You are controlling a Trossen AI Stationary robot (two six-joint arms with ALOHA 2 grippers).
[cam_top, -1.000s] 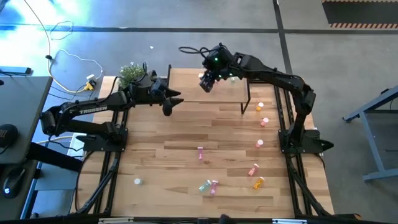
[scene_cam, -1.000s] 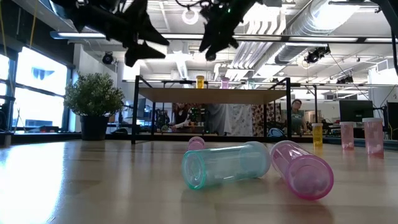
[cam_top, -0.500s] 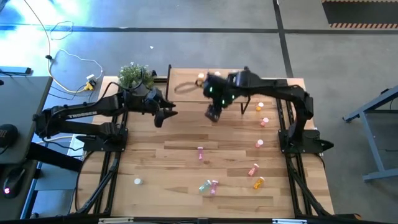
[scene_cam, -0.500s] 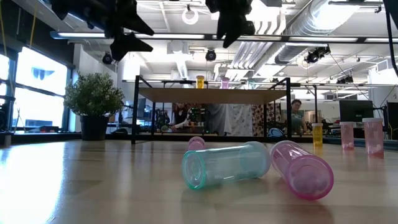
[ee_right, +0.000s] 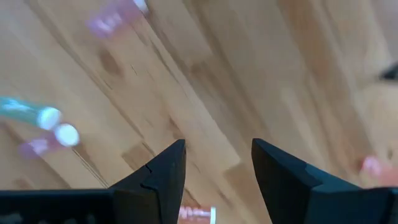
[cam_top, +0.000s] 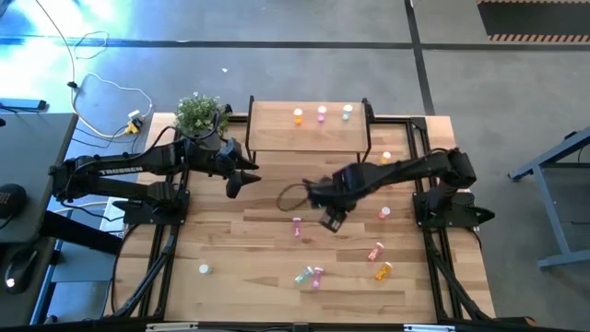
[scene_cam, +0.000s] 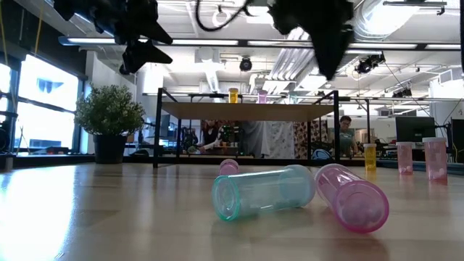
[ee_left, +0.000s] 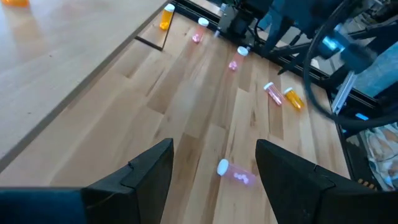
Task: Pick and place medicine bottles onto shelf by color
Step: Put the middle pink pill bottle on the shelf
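The shelf (cam_top: 309, 136) stands at the table's far middle. On it stand an orange (cam_top: 298, 116), a pink (cam_top: 322, 113) and a green bottle (cam_top: 347, 112). Other bottles are on the tabletop: a pink one (cam_top: 297, 226) in the middle, and a green (cam_top: 303, 276) and a pink one (cam_top: 317, 277) lying on their sides near the front. My right gripper (cam_top: 332, 221) hovers open and empty just right of the middle pink bottle. My left gripper (cam_top: 232, 186) hovers open and empty left of the shelf's near edge.
More bottles are on the table's right side: orange (cam_top: 385, 159), pink (cam_top: 393, 180), pink (cam_top: 384, 212), pale red (cam_top: 375, 251), orange (cam_top: 383, 271). A potted plant (cam_top: 196, 112) stands at the far left. A small white thing (cam_top: 204, 269) lies near the front left.
My right gripper has gone from above the shelf toward the table's near edge and down, and now hovers over the middle of the table beside a pink bottle. My left gripper has drawn back a little toward the table's left and near edge.
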